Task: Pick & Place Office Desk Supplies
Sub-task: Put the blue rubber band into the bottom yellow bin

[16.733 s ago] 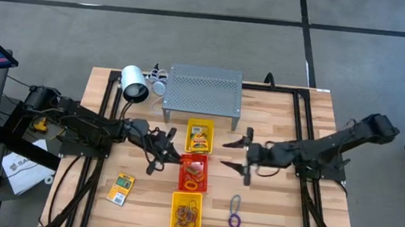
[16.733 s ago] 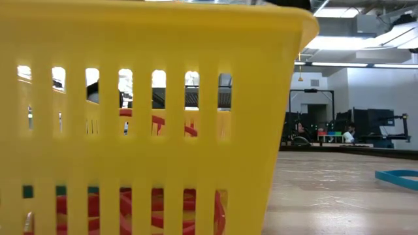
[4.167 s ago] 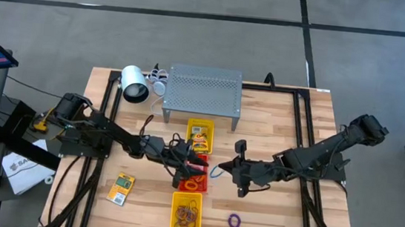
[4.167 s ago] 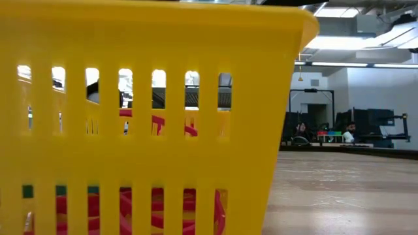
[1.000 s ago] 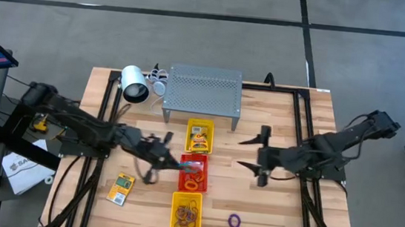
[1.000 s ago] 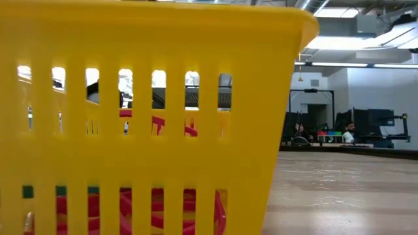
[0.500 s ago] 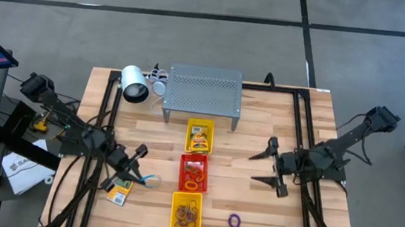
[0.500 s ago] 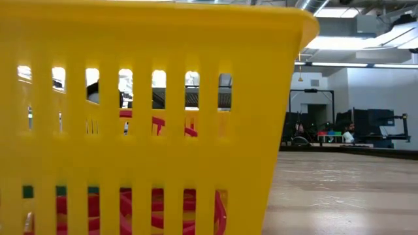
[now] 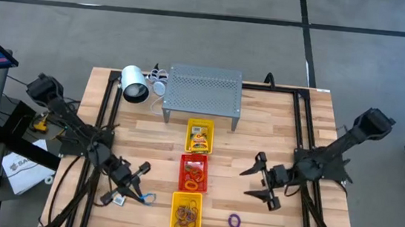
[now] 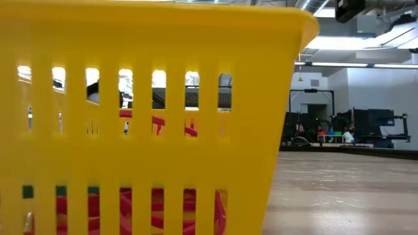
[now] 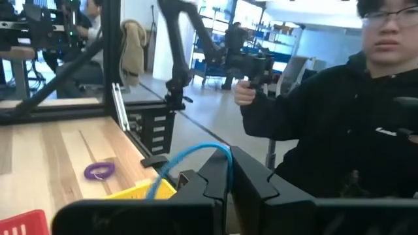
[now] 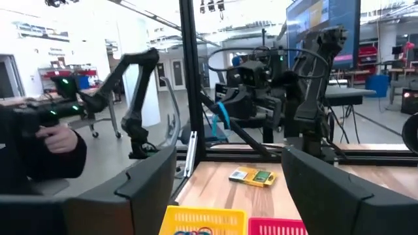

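Loop of thin blue rubber band (image 9: 148,198) pinched in left hand (image 9: 134,185); right hand (image 9: 259,184) spread, empty.

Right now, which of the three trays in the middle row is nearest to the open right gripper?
The red tray, the middle one; the right gripper hovers level with it, while the two yellow trays lie farther off.

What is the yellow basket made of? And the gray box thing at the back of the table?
The yellow basket looks like glossy molded plastic: smooth, bright, with even slots in its wall. The gray box seems to be metal, probably painted matte, since its top is a sheet full of tiny punched holes standing on thin legs.
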Robot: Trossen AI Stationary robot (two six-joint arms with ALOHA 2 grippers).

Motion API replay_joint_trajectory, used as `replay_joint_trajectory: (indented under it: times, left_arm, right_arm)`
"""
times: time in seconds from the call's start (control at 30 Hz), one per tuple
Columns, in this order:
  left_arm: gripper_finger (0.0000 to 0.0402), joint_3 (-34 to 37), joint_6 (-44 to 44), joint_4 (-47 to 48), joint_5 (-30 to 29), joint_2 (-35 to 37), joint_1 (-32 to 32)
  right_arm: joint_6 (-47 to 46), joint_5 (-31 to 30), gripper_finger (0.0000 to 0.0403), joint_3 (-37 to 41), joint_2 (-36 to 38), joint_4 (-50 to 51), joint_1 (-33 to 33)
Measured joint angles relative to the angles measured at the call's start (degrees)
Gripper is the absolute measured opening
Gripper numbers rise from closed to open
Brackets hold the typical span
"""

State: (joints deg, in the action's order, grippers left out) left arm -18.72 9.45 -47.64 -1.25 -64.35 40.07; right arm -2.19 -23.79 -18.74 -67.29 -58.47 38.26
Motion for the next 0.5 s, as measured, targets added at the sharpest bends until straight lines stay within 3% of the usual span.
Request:
replay_joint_trajectory:
  times: [0.27,0.5]
  left_arm:
    - [0.0004,-7.34,0.41,7.06,0.64,-7.77,-0.6]
    - [0.0004,-12.21,1.57,16.03,0.67,-12.38,-2.41]
  right_arm:
    - [5.05,0.0,0.0273,0.0,-15.06,-22.21,-1.36]
    - [2.18,0.0,0.0273,-0.53,-19.12,-27.8,-3.52]
